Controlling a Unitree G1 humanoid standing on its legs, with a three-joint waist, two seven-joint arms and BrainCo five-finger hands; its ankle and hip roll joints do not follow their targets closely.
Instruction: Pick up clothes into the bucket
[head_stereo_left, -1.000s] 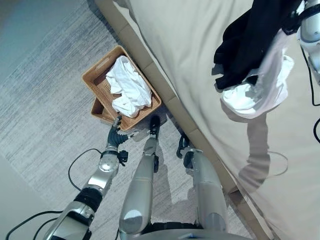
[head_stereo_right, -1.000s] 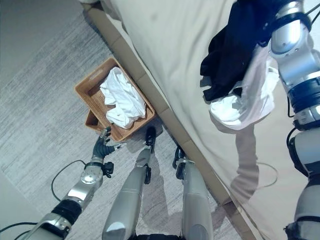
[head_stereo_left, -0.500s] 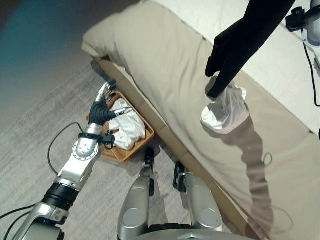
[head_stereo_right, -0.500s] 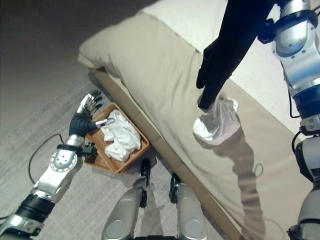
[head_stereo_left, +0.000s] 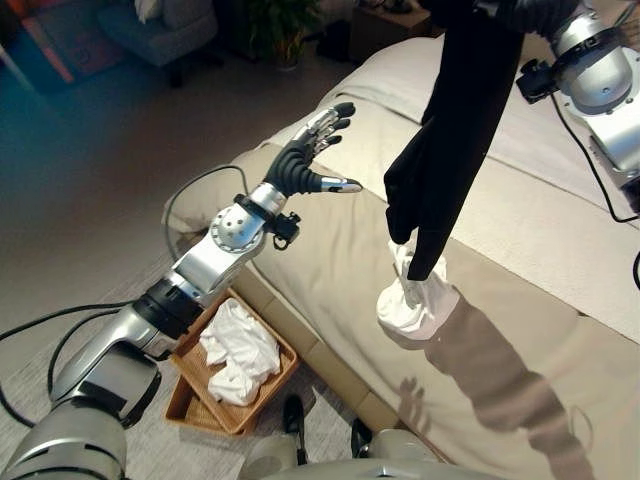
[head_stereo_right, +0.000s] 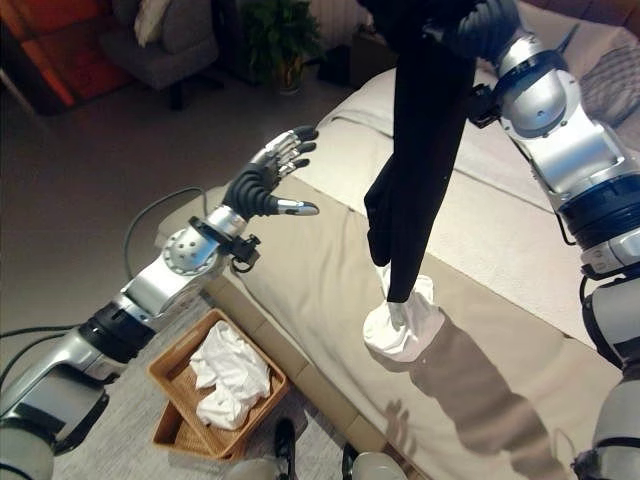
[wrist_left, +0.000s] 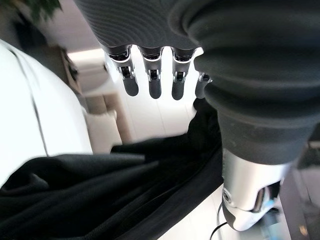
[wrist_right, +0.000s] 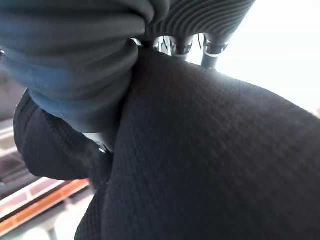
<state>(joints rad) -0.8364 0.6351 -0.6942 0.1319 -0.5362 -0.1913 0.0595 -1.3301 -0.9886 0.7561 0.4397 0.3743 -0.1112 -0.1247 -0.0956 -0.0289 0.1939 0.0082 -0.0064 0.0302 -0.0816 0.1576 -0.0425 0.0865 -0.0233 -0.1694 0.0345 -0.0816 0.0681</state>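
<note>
Black garment (head_stereo_right: 420, 150) hangs clenched in right hand (head_stereo_right: 480, 25); left hand (head_stereo_right: 262, 180) spread, no print legible.

Bright light falls on the bed (head_stereo_left: 520, 330), dim floor beyond the left hand (head_stereo_left: 305, 160). Hanging cloth's soft shadow lies on the bed below the right hand (head_stereo_right: 485, 25). White glare past the left hand's fingers (wrist_left: 152, 75).

A bedroom in a home.

A wide bed (head_stereo_left: 330, 250) with a beige cover and a pale sheet takes up most of the room, a pillow (head_stereo_right: 612, 88) lying near its far edge. Grey carpet (head_stereo_left: 130, 290) covers the floor, where a woven basket (head_stereo_right: 165, 375) of white laundry (head_stereo_right: 228, 372) sits against the bed's near edge. Beyond the bed's far corner stand a grey armchair (head_stereo_right: 170, 40) and a potted plant (head_stereo_right: 275, 35).
</note>
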